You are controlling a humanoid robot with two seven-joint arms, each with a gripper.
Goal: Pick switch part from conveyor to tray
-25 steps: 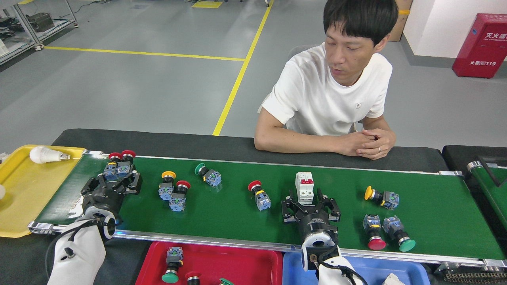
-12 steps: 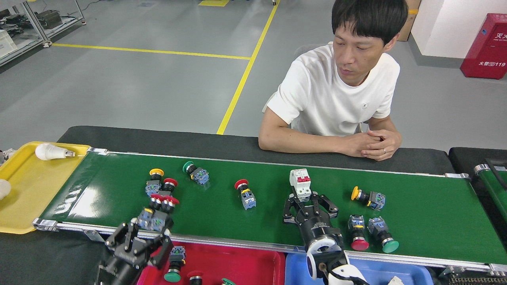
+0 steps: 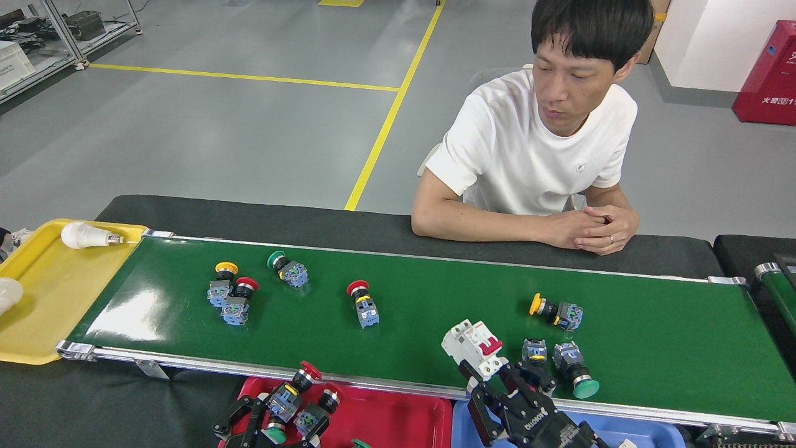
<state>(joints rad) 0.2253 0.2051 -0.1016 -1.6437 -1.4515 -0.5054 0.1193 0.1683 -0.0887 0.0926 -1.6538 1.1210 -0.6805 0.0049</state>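
Both arms are mid-delivery here. The left tool (image 3: 273, 417) has opened to release a pair of red-capped switch parts (image 3: 298, 398) right over the red tray (image 3: 398, 417) at the near edge of the worktop, and that tray already has at least one green-capped part in it. The right tool (image 3: 507, 398) is gripping the white breaker (image 3: 474, 342), tilted, just at the near rail of the conveyor (image 3: 435, 311) above the blue tray (image 3: 463, 429). Only the left load has been let go. Plenty left on the belt: a yellow and red pair (image 3: 229, 298) near the left end, a green one (image 3: 286, 269), a red one (image 3: 362, 302) mid-belt, and three more (image 3: 559, 348) toward the right. I'd call it well under half done.
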